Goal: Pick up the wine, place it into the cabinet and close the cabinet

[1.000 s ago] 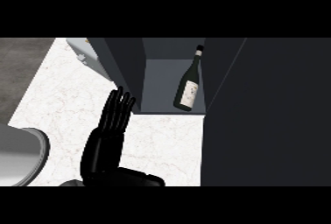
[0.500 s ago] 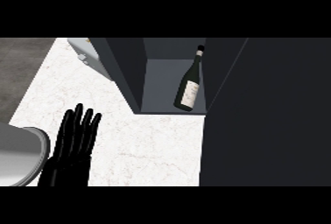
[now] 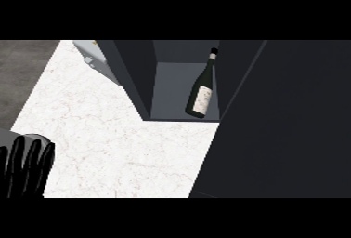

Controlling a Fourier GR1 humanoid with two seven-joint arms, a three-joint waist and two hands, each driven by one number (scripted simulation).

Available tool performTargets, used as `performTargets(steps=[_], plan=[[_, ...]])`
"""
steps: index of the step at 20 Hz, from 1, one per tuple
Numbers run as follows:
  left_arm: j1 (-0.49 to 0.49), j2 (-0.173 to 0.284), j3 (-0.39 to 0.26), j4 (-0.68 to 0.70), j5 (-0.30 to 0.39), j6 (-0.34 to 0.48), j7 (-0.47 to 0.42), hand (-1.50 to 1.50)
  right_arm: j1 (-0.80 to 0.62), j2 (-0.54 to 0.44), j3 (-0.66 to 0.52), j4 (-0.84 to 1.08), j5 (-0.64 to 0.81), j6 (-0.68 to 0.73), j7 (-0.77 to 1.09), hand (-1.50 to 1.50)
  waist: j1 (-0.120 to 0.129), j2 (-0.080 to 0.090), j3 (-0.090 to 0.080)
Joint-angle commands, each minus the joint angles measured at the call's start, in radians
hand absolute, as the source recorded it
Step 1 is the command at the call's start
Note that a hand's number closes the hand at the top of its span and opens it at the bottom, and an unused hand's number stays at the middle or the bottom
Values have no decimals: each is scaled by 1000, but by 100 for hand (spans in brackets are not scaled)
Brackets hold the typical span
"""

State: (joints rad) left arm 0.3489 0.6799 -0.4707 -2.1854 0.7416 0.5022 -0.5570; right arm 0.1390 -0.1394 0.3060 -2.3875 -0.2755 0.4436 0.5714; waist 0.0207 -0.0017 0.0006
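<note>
Head view. We see the wine bottle (image 3: pixel 201 91) inside the open cabinet (image 3: pixel 179 102), standing on its floor at the right side, beside the right wall. Its long axis runs upright, neck at the top and leaning slightly right, pale label facing us. The left hand (image 3: pixel 26 166), fingers straight and apart, holds nothing at the near left of the white marbled counter (image 3: pixel 116 139). The cabinet door (image 3: pixel 288 121) stands open on the right.

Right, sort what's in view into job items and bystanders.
Job: wine bottle, standing inside the cabinet; cabinet door, open; left hand, open, at the lower left.
Bystanders: white marble counter; grey plate at the left edge.
</note>
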Motion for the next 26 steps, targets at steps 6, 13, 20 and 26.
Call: performTargets(steps=[6, 13, 20, 26], plan=[[286, 109, 260, -51, 135, -251, -82, -150, -97, 132, 298, -99, 198, -144, 144, 150, 7, -8, -3], [358, 128, 431, 0, 202, -423, -88, -150, -395, 139, 425, 136, 390, -367, 76, 150, 16, -3, -3], [387, 153, 600, 31, 314, -546, -30, -150, -699, 139, 447, 382, 374, -629, 85, 150, 23, 0, -2], [417, 94, 584, 29, 256, -605, -7, -150, -887, 139, 318, 573, 300, -655, 53, 150, 11, 2, -1]])
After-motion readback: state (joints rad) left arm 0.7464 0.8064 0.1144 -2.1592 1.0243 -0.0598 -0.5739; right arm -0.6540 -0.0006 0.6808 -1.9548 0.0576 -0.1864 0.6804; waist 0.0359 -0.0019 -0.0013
